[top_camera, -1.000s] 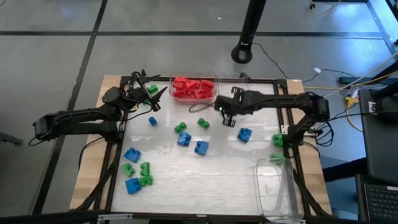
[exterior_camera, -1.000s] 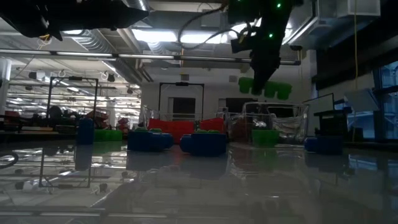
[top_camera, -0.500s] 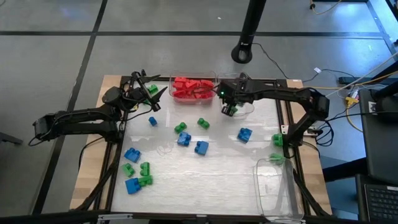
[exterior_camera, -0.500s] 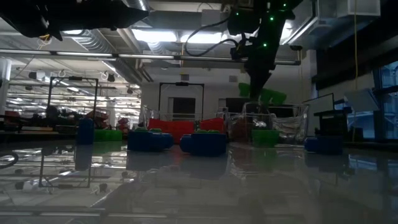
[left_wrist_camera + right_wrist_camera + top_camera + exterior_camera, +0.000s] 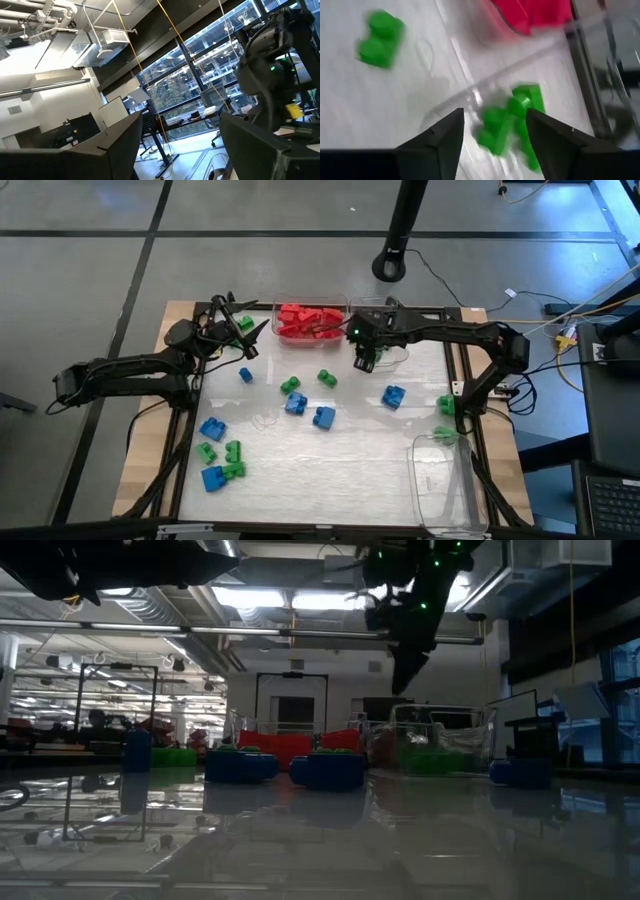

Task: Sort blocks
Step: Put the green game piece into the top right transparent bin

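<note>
Green blocks dropped from right gripper, jaws now spread; left gripper jaws spread; glossy table

Red, green, blue blocks scattered.

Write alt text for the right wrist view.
The right claw hangs open over green blocks lying in a clear bin. Another green block sits on the table outside it, and red blocks fill a neighbouring bin.
</note>
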You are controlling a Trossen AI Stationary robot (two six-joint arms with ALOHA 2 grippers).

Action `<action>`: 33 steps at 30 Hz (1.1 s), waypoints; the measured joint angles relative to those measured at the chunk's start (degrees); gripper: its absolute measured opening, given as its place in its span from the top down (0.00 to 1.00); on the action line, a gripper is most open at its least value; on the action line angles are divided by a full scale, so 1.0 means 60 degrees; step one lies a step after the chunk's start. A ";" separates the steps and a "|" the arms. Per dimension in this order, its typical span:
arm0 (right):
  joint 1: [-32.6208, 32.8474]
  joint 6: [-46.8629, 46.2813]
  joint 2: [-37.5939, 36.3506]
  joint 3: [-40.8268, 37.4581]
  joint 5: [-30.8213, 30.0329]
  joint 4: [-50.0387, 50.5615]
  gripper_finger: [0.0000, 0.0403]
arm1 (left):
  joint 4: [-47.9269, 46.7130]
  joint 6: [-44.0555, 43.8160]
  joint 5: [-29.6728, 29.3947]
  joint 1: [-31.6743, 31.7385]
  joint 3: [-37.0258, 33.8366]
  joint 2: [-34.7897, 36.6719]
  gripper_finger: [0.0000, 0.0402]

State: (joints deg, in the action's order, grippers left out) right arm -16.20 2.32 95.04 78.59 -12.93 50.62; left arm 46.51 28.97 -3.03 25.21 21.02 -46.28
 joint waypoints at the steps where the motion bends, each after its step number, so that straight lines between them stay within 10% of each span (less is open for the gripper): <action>1: 0.0144 0.0127 -0.0003 0.0000 0.0007 -0.0236 0.46 | 0.0001 0.0000 0.0001 0.0000 0.0000 0.0000 0.37; 25: 0.1531 0.0337 0.2351 -0.0007 0.0582 -0.4181 0.45 | -0.0022 0.0000 0.0001 0.0003 0.0000 0.0004 0.37; 33: 0.1507 -0.0380 0.2895 -0.0005 0.1018 -0.3945 0.26 | -0.0190 0.0066 0.0001 0.0000 0.0000 0.0004 0.37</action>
State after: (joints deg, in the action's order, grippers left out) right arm -7.16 0.04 112.41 78.55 -6.82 26.95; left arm 45.36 29.36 -3.03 25.21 21.02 -46.26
